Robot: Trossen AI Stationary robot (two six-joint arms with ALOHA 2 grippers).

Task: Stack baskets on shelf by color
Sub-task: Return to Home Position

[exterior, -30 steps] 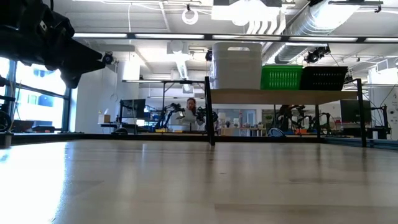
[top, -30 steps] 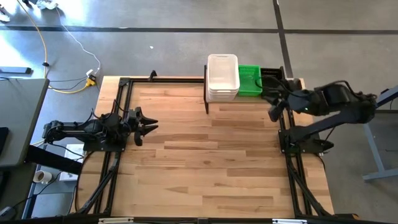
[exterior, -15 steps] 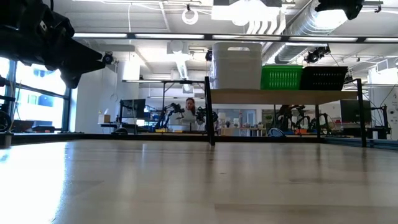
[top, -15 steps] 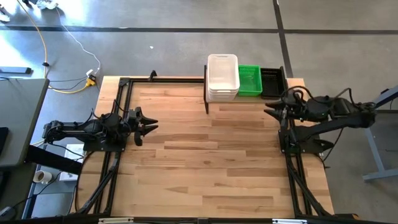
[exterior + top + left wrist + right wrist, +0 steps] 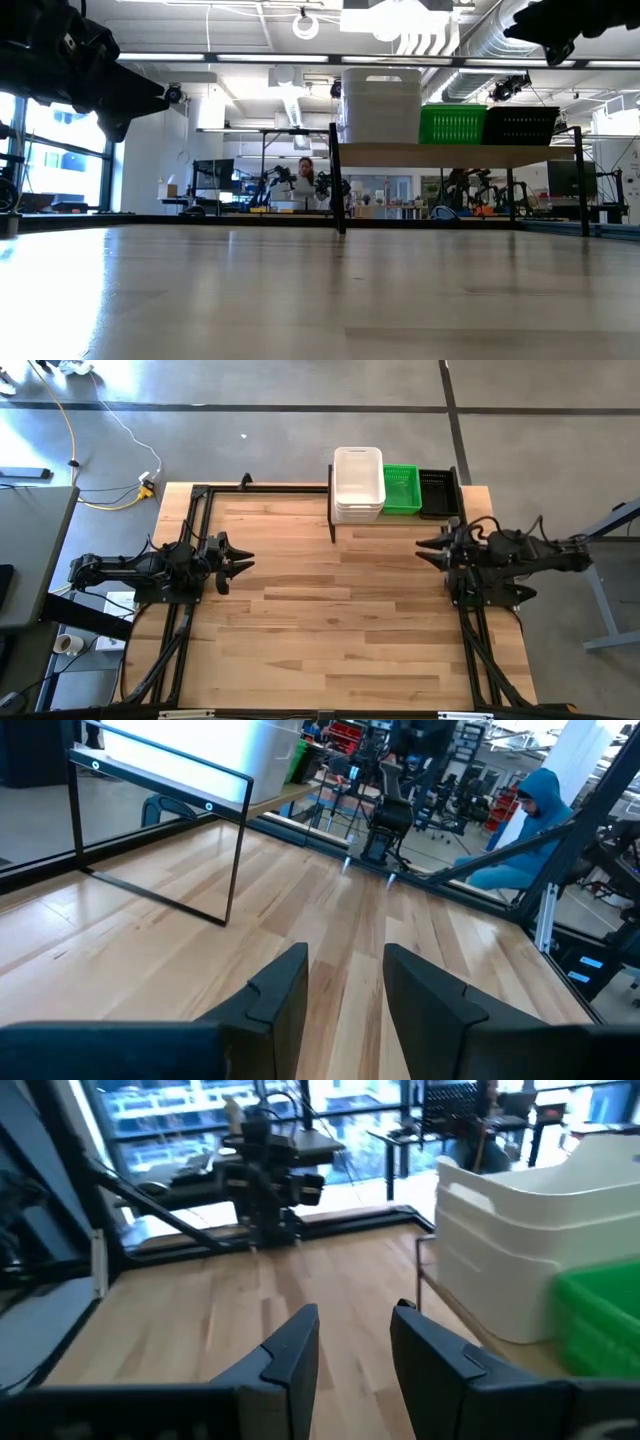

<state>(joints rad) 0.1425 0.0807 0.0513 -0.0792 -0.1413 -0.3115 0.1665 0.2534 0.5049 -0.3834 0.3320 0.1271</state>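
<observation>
A stack of white baskets (image 5: 358,484), a green stack (image 5: 401,490) and a black stack (image 5: 438,493) stand side by side on the small wooden shelf (image 5: 395,515) at the table's far edge; they also show in the low view (image 5: 380,105). My right gripper (image 5: 424,547) is open and empty, near the table's right edge, just in front of the shelf. My left gripper (image 5: 245,561) is open and empty, near the table's left edge. The white stack (image 5: 540,1270) and the green stack (image 5: 600,1315) show in the right wrist view.
The shelf stands on black legs (image 5: 338,180). Black frame rails (image 5: 200,550) run along the table's left and right sides (image 5: 465,610). A person in a blue hood (image 5: 520,830) sits beyond the table. The tabletop's bare wood (image 5: 330,620) spreads between the arms.
My right gripper has drawn back from the black baskets on the shelf, toward the table's near edge and lower, with nothing between its fingers. The three stacks have stayed where they were.
</observation>
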